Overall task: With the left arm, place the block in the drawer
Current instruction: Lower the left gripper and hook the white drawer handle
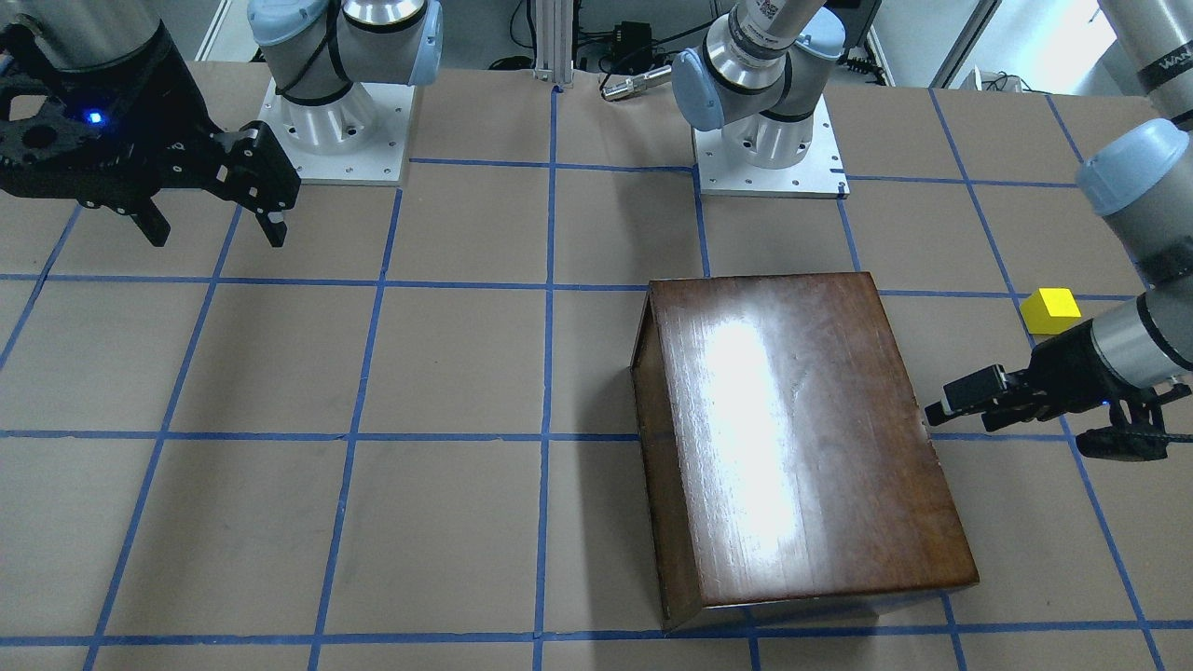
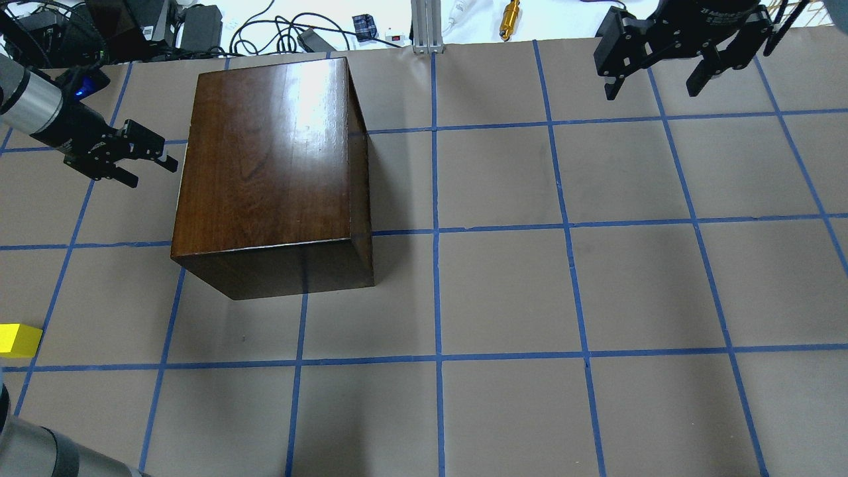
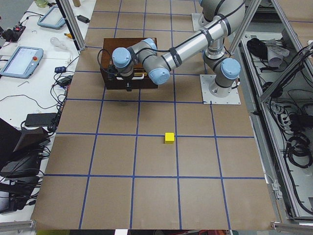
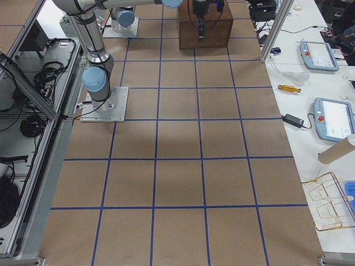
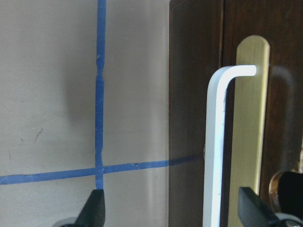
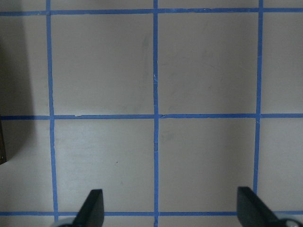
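The yellow block lies on the table, apart from the cabinet; it also shows in the overhead view and the exterior left view. The dark-brown cabinet has its drawer shut, and the tray is hidden. My left gripper is open and empty at the cabinet's front face. In the left wrist view the metal pull stands between the fingertips without touching them. My right gripper is open and empty, raised far from the cabinet.
The two arm bases stand on white plates at the robot's edge of the table. Blue tape lines grid the brown table. Cables and a brass tool lie beyond the table's far edge.
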Robot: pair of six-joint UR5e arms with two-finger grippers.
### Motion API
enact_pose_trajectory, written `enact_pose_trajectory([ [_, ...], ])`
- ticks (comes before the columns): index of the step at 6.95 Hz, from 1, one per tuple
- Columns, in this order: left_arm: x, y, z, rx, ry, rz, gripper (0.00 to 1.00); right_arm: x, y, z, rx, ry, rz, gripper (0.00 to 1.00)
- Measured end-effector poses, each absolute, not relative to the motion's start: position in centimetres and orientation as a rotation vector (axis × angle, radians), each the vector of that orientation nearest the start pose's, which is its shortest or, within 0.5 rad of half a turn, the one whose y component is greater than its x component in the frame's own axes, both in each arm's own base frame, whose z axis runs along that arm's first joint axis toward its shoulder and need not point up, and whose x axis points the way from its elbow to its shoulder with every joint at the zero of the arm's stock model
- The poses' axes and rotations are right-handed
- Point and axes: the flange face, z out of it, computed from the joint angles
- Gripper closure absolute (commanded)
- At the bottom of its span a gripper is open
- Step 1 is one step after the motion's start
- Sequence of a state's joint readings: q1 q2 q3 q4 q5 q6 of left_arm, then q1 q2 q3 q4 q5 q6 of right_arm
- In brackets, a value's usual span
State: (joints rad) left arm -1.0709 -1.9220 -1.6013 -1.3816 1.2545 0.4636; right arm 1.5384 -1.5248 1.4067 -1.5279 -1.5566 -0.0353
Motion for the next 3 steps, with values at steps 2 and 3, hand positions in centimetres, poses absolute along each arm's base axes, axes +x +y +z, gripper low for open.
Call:
enact_pose_trajectory([
  [2,13.7,-59.6,29.2,-0.113,3.528,0.061,0.01,11.8,-52.0,54.2,-0.005,3.127,-0.120,0.00],
  [3,13.6,-59.6,28.7,-0.092,3.539,0.068,0.01,11.8,-52.0,54.2,-0.005,3.128,-0.120,0.00],
])
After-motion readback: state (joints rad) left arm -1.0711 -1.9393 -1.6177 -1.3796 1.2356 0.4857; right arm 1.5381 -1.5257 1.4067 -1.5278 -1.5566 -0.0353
